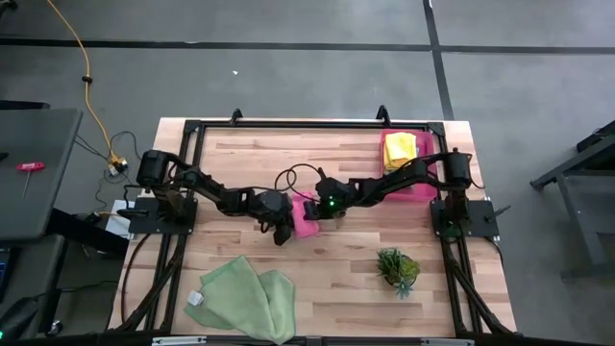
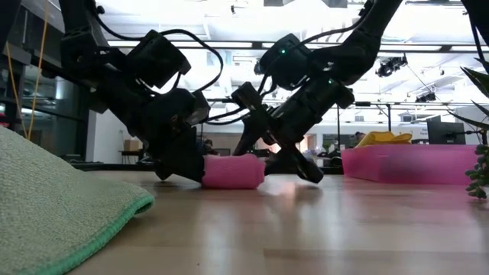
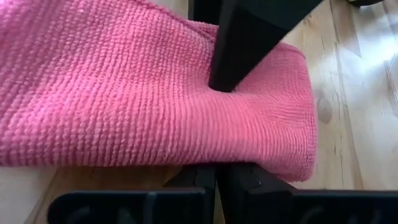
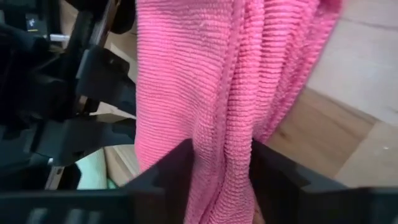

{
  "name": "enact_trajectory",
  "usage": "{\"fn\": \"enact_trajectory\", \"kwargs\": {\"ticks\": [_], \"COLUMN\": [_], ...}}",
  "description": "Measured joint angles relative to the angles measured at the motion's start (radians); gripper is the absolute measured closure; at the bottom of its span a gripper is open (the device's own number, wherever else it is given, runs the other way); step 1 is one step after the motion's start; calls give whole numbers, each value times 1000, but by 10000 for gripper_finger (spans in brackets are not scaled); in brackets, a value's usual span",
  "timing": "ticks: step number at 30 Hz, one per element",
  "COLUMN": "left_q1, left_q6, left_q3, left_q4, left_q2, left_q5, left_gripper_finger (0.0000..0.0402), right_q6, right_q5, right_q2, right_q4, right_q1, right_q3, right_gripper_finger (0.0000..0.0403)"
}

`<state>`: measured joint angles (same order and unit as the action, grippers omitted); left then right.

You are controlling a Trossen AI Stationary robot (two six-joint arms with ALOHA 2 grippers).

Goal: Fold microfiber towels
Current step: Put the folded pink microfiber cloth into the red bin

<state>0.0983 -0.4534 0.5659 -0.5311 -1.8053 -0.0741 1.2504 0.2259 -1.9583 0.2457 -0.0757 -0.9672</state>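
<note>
The hot pink towel [image 1: 306,222] lies folded in a thick bundle [image 2: 231,171] on the table's middle. My left gripper [image 1: 280,224] is at its left side and shut on it. My right gripper [image 1: 319,209] is at its far right side and closing on it. Two pale green towels [image 1: 246,298] lie spread and overlapping near the front edge, and they fill the low view's left [image 2: 53,206]. The yellow towel [image 1: 399,149] lies folded in the pink tray [image 1: 420,187] at the far right. No teal towel is in view. My left gripper pinches the pink towel near one corner of the fold [image 3: 249,118], both fingertips together at its edge. It comes slanting down from the table's left. The towel rests on the table. My right gripper is closing on a bunched, ridged part of the pink towel [image 4: 221,134] between its two fingers [image 4: 171,171], several layers together. It comes slanting down from the table's right. The towel's lower side lies on the table.
A small spiky green plant [image 1: 397,268] stands at the front right. The pink tray stands by the right arm's base. Bare wood lies between the pink towel and the green towels, and along the table's far side.
</note>
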Motion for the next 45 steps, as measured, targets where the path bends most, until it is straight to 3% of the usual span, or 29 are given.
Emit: {"fn": "enact_trajectory", "kwargs": {"ticks": [6, 11, 16, 22, 27, 35, 45], "left_q1": [16, 57, 109, 179, 208, 209, 209], "left_q6": [-7, 81, 214, 229, 182, 121, 103], "left_q3": [0, -2, -14, -64, -96, -101, -101], "left_q4": [41, 261, 533, 557, 559, 541, 502], "left_q2": [24, 157, 375, 666, 831, 875, 832], "left_q5": [-64, -124, -58, -34, 36, 67, 70], "left_gripper_finger": [402, 401, 401, 401, 401, 401, 401], "right_q6": [-51, -92, -206, -367, -513, -596, -601], "right_q5": [9, 41, 52, 34, 2, -147, -193], "right_q2": [-1, 40, 175, 422, 652, 989, 1243], "right_q4": [23, 38, -54, -323, -629, -1102, -1388], "right_q1": [-5, -39, -107, -186, -251, -380, -572], "right_q3": [2, 2, 2, 2, 1, 1, 1], "right_gripper_finger": [388, 398, 400, 402, 402, 402, 403]}}
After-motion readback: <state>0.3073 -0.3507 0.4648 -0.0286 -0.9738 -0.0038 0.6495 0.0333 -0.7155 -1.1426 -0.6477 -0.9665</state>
